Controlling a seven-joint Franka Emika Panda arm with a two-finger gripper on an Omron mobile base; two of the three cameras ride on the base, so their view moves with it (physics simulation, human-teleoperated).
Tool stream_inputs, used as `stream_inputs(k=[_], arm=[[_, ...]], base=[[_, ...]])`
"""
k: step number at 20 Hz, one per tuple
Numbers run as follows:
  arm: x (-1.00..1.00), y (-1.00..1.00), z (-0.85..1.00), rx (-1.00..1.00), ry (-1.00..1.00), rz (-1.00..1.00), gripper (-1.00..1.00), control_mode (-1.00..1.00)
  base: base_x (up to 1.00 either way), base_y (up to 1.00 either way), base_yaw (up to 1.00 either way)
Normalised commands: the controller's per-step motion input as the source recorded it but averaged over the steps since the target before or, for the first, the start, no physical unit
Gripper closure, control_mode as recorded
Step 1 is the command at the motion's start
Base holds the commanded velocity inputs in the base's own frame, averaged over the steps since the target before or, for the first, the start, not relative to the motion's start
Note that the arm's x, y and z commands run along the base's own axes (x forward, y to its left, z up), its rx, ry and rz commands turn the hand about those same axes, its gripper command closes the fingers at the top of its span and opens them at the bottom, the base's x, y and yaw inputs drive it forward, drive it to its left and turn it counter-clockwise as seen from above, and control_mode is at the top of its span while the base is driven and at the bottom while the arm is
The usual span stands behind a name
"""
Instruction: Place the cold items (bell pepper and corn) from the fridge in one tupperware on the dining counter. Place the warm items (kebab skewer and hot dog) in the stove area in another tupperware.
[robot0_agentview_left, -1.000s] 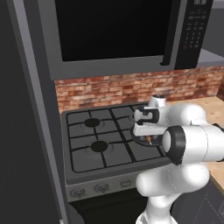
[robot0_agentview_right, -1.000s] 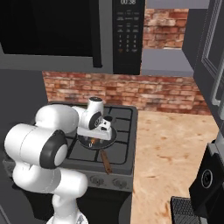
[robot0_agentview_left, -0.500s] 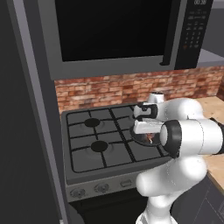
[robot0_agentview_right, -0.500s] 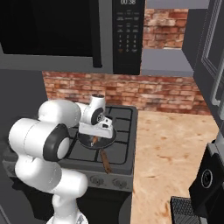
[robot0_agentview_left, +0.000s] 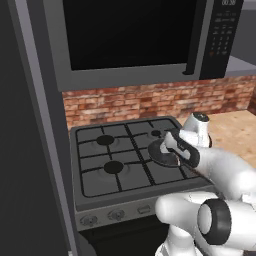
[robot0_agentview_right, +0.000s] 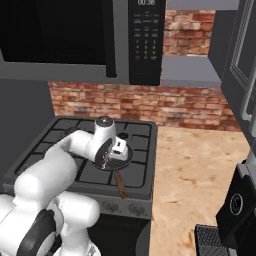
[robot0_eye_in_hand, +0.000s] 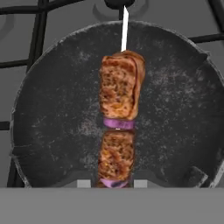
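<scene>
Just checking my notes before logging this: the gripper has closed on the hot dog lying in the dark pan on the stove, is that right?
Not quite: in the hand view the gripper is shut on the kebab skewer, not a hot dog. It does lie in the dark pan on the stove.

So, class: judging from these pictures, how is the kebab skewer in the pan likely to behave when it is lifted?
The kebab skewer probably stays stiff, since a straight thin stick runs through its meat chunks. Gripped near one end by the fingers, it may tilt or swing. The chunks look threaded loosely, with onion between, so one might slide along the stick above the frying pan.
</scene>
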Motion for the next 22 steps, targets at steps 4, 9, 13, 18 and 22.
stream_inputs(k=[4,9,13,18,22], arm=[[-0.44,0.00,0.92,0.00,-0.09,0.00,1.00,-1.00],[-0.44,0.00,0.93,0.00,0.00,0.00,1.00,-1.00],[-0.49,0.00,0.89,0.00,0.06,0.00,1.00,-1.00],[-0.60,0.00,0.68,0.00,0.21,0.00,1.00,-1.00],[-0.63,0.00,0.61,0.00,0.17,0.00,1.00,-1.00]], base=[[0.00,0.00,0.00],[0.00,0.00,0.00],[0.00,0.00,0.00],[0.00,0.00,0.00],[0.00,0.00,0.00]])
